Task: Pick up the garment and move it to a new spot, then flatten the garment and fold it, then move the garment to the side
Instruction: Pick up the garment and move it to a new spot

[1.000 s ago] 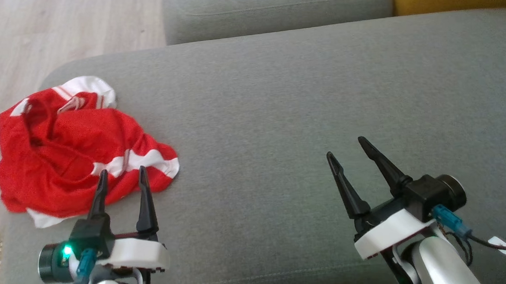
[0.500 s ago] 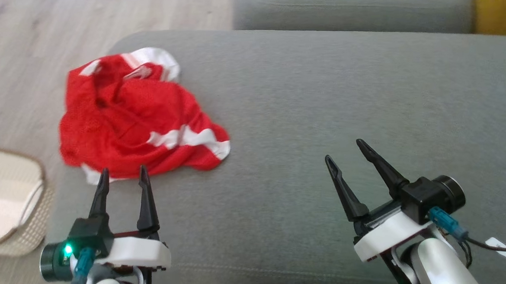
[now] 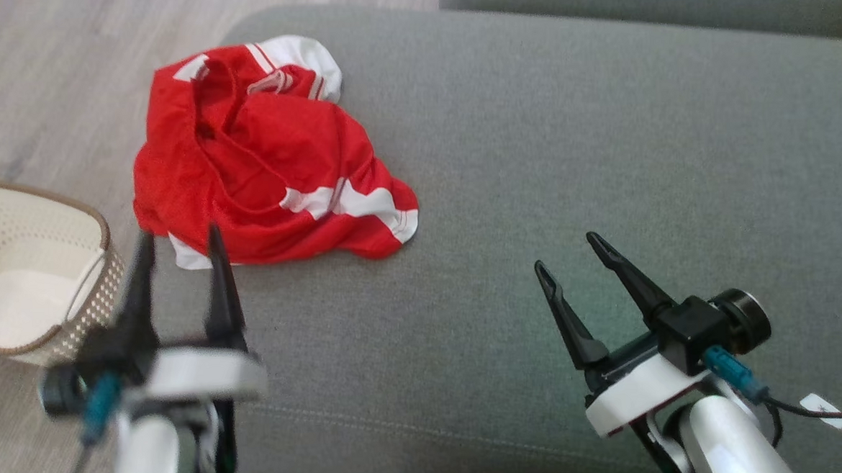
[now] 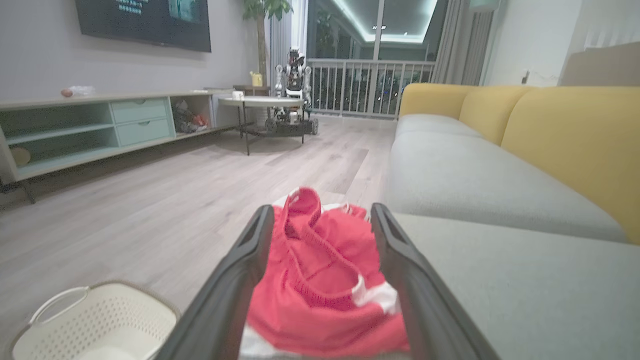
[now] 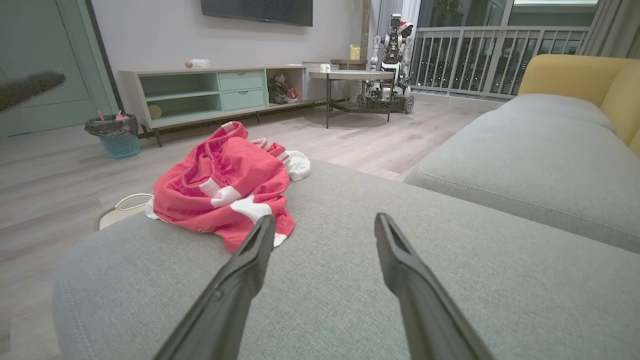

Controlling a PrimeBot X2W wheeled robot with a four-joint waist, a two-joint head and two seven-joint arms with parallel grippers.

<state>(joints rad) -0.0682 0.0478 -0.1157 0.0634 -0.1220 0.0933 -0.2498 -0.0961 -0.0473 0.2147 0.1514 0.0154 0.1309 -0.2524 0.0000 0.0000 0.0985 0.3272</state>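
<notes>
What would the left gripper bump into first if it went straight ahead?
Probably the garment: it lies right ahead of the left gripper, framed by its open fingers. How near is hard to tell.

one garment [image 3: 265, 158], one basket [image 3: 44, 191], one sofa [image 3: 568, 149]; two grippers, left gripper [image 3: 179, 235], right gripper [image 3: 566, 252]

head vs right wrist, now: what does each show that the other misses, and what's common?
Head view's extras: the cream basket's perforated inside, on the floor beside the sofa seat, and the left gripper's open fingers by the garment's near edge.
Right wrist's extras: the room beyond, with media cabinet, blue bin, round table, another robot, yellow backrest.
Shared: the red-and-white garment crumpled at the seat's end, the right gripper open over bare seat, wood floor.
</notes>
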